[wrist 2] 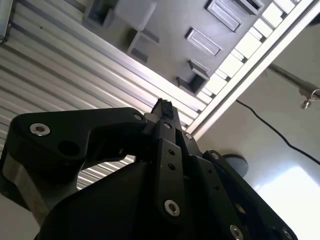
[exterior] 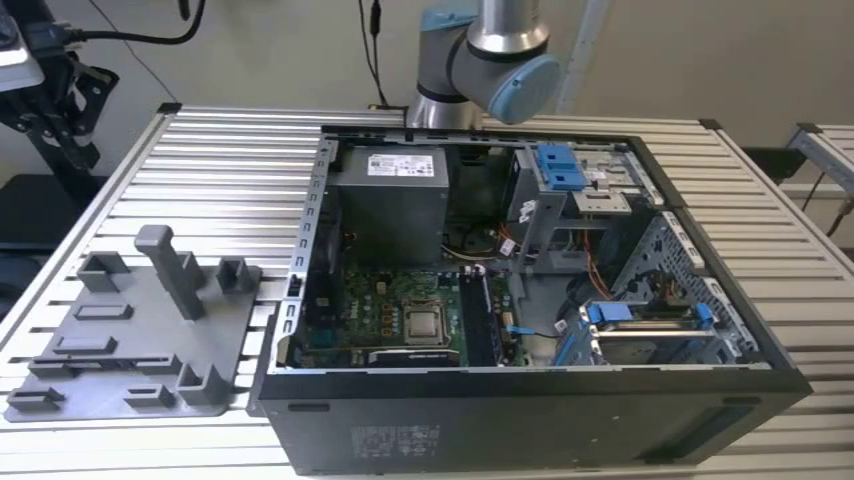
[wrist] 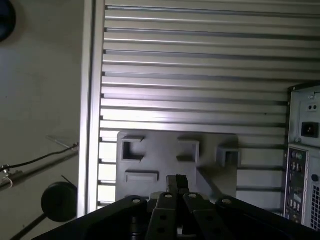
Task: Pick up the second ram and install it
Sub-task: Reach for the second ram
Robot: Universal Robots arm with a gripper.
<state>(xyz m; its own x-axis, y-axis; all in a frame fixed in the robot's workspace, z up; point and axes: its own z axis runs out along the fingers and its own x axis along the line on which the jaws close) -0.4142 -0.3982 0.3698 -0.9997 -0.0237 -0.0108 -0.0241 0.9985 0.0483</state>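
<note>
**Gripper closed, pointing at the grey fixture**

In both wrist views you see the gripper [wrist: 176,181] [wrist 2: 165,107] with its fingers pressed together and nothing visible between them. It points toward the grey fixture [wrist: 165,150] on the slotted worktop [wrist: 190,60]. In the exterior view, the second ram [exterior: 478,318] looks seated on edge in the motherboard slots, just to the exterior view's right of the processor [exterior: 424,322], inside the open computer case [exterior: 534,425].

This looks like a robotics lab or workshop. A robot arm [exterior: 487,50] stands at a ribbed aluminium counter [exterior: 200,160] that carries an opened computer case [exterior: 534,420] and a grey plastic fixture plate [exterior: 134,345].
</note>
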